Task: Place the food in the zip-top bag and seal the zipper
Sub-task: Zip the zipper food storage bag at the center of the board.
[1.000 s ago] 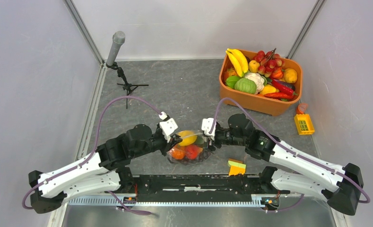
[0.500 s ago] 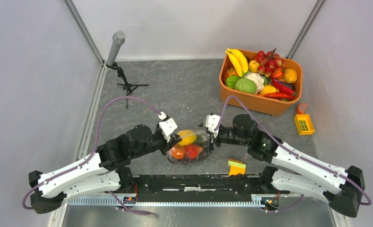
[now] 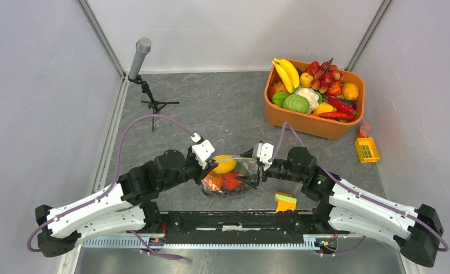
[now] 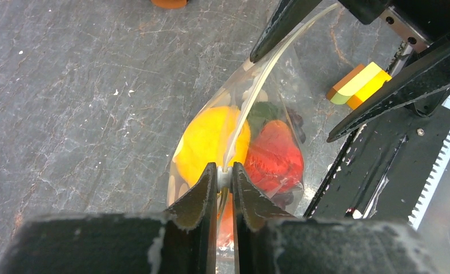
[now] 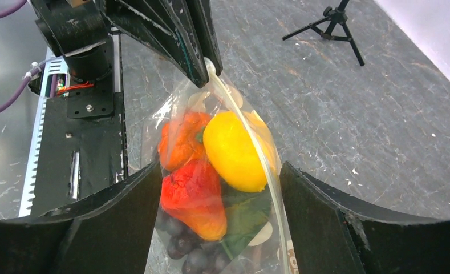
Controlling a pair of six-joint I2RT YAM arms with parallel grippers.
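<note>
The clear dotted zip-top bag (image 3: 229, 181) hangs between both grippers, just above the table. Inside it the food shows: a yellow fruit (image 5: 234, 151), a red piece (image 5: 194, 197), an orange one (image 5: 179, 140) and dark grapes (image 5: 188, 251). My left gripper (image 4: 225, 171) is shut on the left end of the white zipper (image 4: 268, 74), which runs away toward the right arm. My right gripper (image 5: 219, 171) stands open, its fingers (image 5: 325, 211) on either side of the bag's right end. The zipper (image 5: 262, 154) passes between those fingers.
An orange tub (image 3: 302, 123) full of toy fruit stands at the back right. A small yellow crate (image 3: 367, 149) sits to its right. An orange-and-green block (image 3: 286, 201) lies near the black rail (image 3: 239, 220). A microphone tripod (image 3: 148, 97) stands at the back left.
The right gripper's jaws have spread wider. The left gripper has kept its hold and place.
</note>
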